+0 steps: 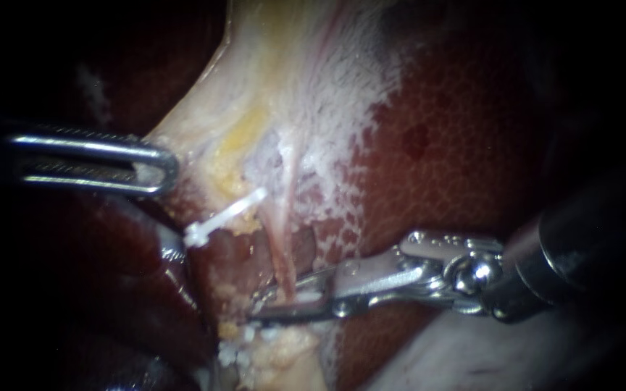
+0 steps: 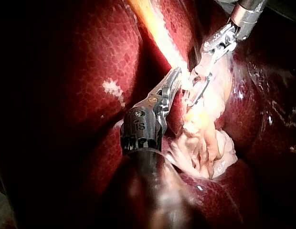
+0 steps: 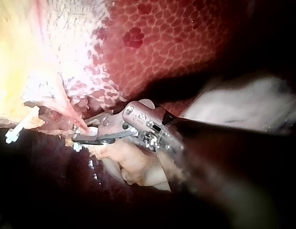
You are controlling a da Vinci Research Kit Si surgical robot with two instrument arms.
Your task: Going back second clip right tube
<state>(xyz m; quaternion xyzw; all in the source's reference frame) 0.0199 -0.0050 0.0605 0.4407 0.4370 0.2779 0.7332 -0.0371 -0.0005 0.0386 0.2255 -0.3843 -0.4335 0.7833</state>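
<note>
At the lower middle of the endoscope view, the right instrument [image 1: 262, 304] has its jaws parted around a pink tube [image 1: 282, 242].
A gap shows between those jaws; the tube runs down into it, and a small white clip [image 1: 307, 295] sits there against the tube; another white clip [image 1: 222, 217] lies slantwise just left of the tube, higher up; the left instrument [image 1: 168, 170] comes in flat, its jaws closed together on the edge of the pale tissue [image 1: 204, 137]; dark red mottled liver [image 1: 458, 145] lies behind the right instrument's shaft.
</note>
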